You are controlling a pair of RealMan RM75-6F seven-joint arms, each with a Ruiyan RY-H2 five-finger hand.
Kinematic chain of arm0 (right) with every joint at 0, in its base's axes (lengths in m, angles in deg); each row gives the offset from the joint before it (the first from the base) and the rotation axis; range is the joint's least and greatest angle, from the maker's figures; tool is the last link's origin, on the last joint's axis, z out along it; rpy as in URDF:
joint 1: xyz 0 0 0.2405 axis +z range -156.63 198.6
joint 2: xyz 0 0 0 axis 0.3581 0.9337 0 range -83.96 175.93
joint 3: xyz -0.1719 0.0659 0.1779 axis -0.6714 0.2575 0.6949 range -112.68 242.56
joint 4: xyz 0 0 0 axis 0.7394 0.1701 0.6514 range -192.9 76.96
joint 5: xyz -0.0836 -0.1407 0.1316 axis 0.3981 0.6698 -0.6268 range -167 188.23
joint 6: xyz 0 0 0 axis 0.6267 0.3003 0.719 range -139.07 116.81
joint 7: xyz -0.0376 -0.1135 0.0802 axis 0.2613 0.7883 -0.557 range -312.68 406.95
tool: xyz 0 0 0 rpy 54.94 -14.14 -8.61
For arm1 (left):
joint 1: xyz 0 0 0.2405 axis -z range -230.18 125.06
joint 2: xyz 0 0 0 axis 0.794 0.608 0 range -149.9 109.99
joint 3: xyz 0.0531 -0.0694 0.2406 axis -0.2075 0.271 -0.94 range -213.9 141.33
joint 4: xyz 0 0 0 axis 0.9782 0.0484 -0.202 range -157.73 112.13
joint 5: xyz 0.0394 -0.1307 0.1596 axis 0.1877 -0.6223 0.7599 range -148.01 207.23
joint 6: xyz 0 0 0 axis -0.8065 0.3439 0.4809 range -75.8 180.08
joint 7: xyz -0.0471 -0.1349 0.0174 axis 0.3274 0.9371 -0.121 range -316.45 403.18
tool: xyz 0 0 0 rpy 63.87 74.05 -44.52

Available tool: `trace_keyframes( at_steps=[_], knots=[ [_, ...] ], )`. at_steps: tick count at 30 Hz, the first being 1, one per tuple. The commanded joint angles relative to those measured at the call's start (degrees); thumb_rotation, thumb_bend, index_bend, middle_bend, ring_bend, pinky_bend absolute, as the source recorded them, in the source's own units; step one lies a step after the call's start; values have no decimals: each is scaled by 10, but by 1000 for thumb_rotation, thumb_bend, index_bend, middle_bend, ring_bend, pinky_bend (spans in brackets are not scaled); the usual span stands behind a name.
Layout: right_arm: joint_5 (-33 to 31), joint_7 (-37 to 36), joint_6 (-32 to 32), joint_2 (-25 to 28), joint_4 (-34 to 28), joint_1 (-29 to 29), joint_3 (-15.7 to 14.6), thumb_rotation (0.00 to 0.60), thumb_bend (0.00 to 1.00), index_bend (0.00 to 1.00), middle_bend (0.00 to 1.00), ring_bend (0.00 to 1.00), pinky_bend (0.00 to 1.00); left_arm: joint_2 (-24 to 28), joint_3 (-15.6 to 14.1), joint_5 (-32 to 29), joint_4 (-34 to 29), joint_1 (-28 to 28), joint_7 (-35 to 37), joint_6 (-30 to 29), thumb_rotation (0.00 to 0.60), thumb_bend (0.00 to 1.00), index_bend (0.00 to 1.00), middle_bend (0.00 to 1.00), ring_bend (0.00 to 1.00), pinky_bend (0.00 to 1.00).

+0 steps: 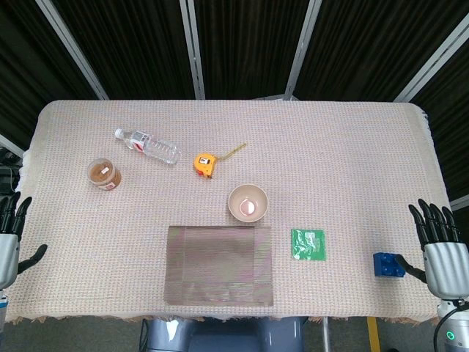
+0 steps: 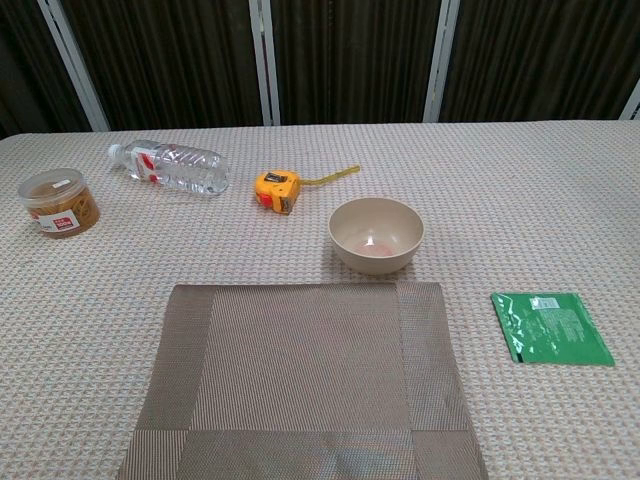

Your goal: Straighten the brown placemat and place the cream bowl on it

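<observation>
Brown placemat (image 1: 220, 265) flat at table's 6 o'clock edge, sides square to edge. Cream bowl (image 1: 248, 202) upright on cloth just beyond mat's far right corner, at mat's 1 o'clock, not on it.

Head view only: left hand (image 1: 10, 238) at 8 o'clock edge, right hand (image 1: 442, 253) at 4 o'clock edge, both with fingers spread, holding nothing; blue block (image 1: 388, 264) just beside right hand.

Both views: green packet (image 2: 551, 327) at mat's 3 o'clock; tape measure (image 2: 276, 189), water bottle (image 2: 170, 166), brown jar (image 2: 60, 203) farther back, 10 to 12 o'clock.
</observation>
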Motion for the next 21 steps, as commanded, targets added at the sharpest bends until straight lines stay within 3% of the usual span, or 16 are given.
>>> trace_keyframes(
  at_steps=[1,6,12,17,21],
  knots=[
    [4,4,-5,-1,-2,-1,2,600,11,0,0,0,0,0,-1,3,2,0,2,0,600,220,0,0,0,0],
    [14,11,-35,-4,-11,10,3,600,12,0,0,0,0,1,-5,5,2,1,9,9,600,220,0,0,0,0],
    [24,57,-129,3,-44,69,16,600,12,0,0,0,0,4,-6,6,3,5,21,18,600,220,0,0,0,0],
    [-3,69,-283,5,-85,162,41,600,12,0,0,0,0,-1,-4,1,12,10,14,27,600,220,0,0,0,0],
    [-35,89,-382,-24,-78,233,70,600,14,1,0,0,0,-8,-3,-4,17,13,10,34,600,220,0,0,0,0]
  ],
)
